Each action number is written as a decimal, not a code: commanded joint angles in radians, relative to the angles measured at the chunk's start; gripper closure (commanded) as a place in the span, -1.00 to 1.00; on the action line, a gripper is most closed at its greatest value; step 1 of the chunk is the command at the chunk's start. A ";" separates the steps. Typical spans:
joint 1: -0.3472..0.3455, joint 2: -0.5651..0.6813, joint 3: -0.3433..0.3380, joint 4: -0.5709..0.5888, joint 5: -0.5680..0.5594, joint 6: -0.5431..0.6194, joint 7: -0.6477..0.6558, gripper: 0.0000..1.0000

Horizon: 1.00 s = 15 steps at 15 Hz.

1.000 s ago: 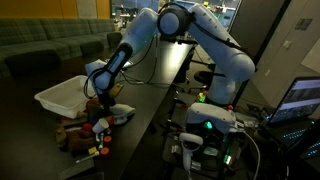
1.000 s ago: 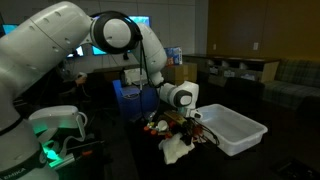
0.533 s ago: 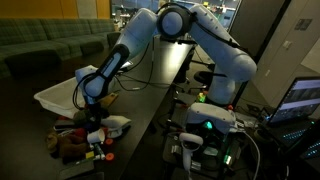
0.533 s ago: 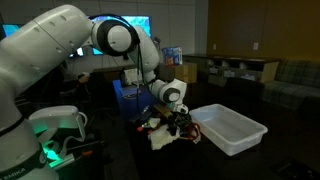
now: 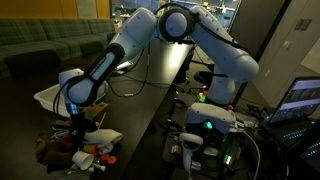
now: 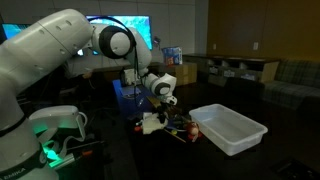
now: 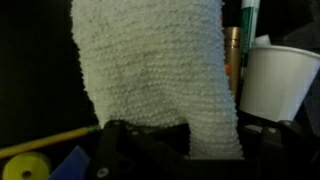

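My gripper (image 7: 195, 152) is shut on a white knitted cloth (image 7: 160, 70), which fills the middle of the wrist view and runs down between the dark fingers (image 7: 122, 150). In both exterior views the gripper (image 5: 78, 118) (image 6: 161, 99) is low over the dark table beside a pile of small items, with the cloth (image 5: 101, 135) (image 6: 152, 122) hanging from it and trailing onto the table. How the cloth's lower end lies is partly hidden by the pile.
A white bin (image 5: 52, 97) (image 6: 233, 129) stands on the table beyond the pile of small toys and bottles (image 5: 72, 156) (image 6: 180, 126). In the wrist view a white cup (image 7: 282, 80), a marker (image 7: 247, 22) and a yellow pencil (image 7: 45, 143) lie around the cloth.
The arm has swung away from the white bin with the cloth in its grip, dragging the cloth along, still among the items of the pile. The gripper stayed shut throughout.
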 commanded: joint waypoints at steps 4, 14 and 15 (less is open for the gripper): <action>0.049 0.005 0.025 0.074 0.051 0.021 0.030 0.77; -0.178 -0.208 0.040 -0.153 0.042 -0.144 -0.339 0.79; -0.213 -0.231 0.034 -0.189 0.045 -0.153 -0.381 0.79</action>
